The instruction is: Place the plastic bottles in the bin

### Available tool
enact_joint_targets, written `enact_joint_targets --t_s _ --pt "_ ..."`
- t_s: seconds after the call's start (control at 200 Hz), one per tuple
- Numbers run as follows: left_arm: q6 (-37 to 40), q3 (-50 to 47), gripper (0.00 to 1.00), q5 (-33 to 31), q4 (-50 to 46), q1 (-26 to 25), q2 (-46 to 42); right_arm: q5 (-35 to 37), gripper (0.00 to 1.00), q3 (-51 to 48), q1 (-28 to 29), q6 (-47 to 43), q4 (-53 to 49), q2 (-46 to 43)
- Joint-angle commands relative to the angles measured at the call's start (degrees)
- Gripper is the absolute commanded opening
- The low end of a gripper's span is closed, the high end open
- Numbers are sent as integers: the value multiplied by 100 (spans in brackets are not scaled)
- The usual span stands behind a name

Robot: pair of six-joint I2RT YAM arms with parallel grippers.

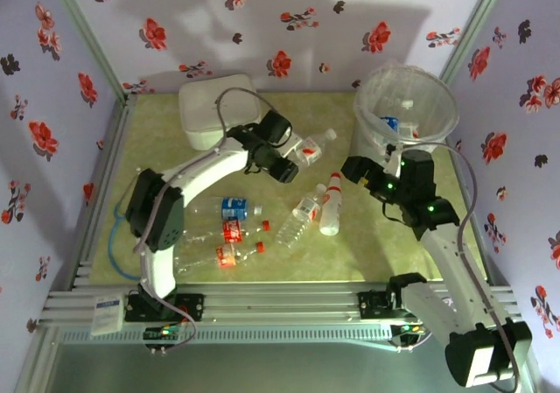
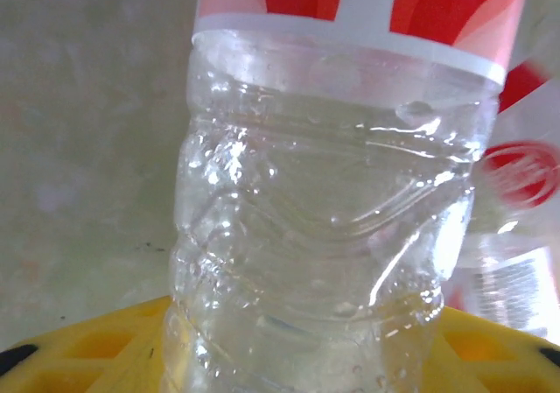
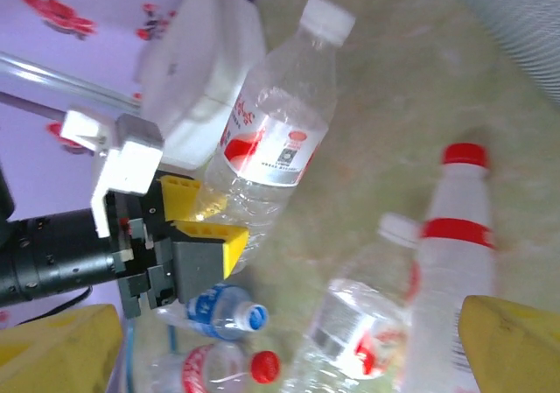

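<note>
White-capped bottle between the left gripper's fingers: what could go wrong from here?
1. The left gripper flanks the white-capped bottle near its base, far from the middle, so the cap end may sag or slip out on lifting.
2. The right gripper hangs open between this bottle and the bin; a direct carry may hit that arm.

Clear plastic bottle with red-and-white label point(image 2: 332, 235): "350ML", upper part cut by the frame edge.
Same label, right wrist view: print and square code too small to read.
</note>
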Motion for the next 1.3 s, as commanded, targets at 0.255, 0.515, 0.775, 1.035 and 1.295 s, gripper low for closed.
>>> enact_joint_targets --t_s 0.255,0.515,0.775,1.035,1.295 --pt "-1950 -2808 50 1074 3358 58 -1840 721 99 -191 1545 383 1780 560" --pt "-2034 -3409 51 1350 3837 -151 -2088 1053 98 131 1945 580 2081 1638" --pt "-1854 -3495 52 1410 3773 -297 -2053 1390 88 256 1937 949 2668 2280" --pt "-1656 -3525 54 1458 3688 -409 -2100 1341 67 524 1932 965 2773 2607" --pt "-1836 -3697 63 1439 4111 -400 -2109 1780 45 933 1935 468 1640 2145"
